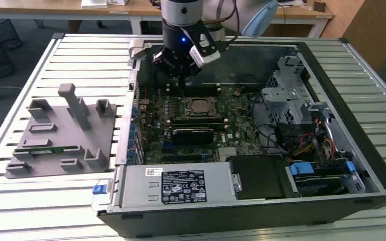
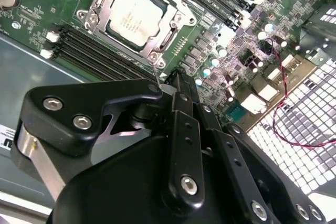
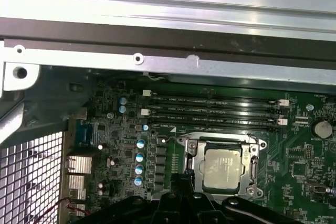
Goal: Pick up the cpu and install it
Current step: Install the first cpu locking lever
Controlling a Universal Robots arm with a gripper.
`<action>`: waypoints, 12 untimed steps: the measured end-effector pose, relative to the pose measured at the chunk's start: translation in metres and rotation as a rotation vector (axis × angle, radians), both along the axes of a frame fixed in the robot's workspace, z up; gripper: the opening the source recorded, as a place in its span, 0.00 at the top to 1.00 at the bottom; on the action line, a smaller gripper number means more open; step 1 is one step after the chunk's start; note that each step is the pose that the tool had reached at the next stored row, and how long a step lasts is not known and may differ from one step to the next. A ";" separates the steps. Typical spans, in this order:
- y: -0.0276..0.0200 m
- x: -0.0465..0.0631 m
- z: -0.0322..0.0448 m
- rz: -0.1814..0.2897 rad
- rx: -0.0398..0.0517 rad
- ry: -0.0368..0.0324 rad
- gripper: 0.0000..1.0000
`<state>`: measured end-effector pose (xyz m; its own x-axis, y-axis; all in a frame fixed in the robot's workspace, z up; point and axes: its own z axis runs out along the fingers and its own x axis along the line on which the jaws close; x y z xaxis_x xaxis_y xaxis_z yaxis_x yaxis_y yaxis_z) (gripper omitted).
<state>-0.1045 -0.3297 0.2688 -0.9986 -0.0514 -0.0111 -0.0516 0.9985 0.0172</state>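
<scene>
The cpu, a square chip with a silver top, lies flat in its socket in the middle of the green motherboard of the open computer case. It shows in both wrist views, inside the metal socket frame. My gripper hangs above the board just behind the socket, over the black memory slots. Its black fingers meet at the tip, shut on nothing, a little short of the socket's edge.
The case walls ring the board. Drive cage and cables fill the exterior view's right, the power supply the front. On the exterior view's left a grey fixture plate carries a green memory stick.
</scene>
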 end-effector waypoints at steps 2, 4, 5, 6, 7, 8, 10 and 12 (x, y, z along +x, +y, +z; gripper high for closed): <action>-0.0001 -0.001 -0.0002 0.000 0.0000 0.0000 0.89; -0.0001 -0.002 -0.0006 0.000 0.0000 0.0000 0.89; -0.0001 -0.002 -0.0008 0.000 -0.0001 0.0001 0.89; -0.0001 -0.003 -0.0010 0.000 0.0000 0.0000 0.89; -0.0001 -0.003 -0.0011 0.000 0.0000 0.0000 0.89; -0.0001 -0.004 -0.0013 0.000 0.0000 0.0000 0.89; -0.0001 -0.005 -0.0016 0.000 0.0000 0.0000 0.89; -0.0001 -0.006 -0.0017 0.000 -0.0001 0.0001 0.89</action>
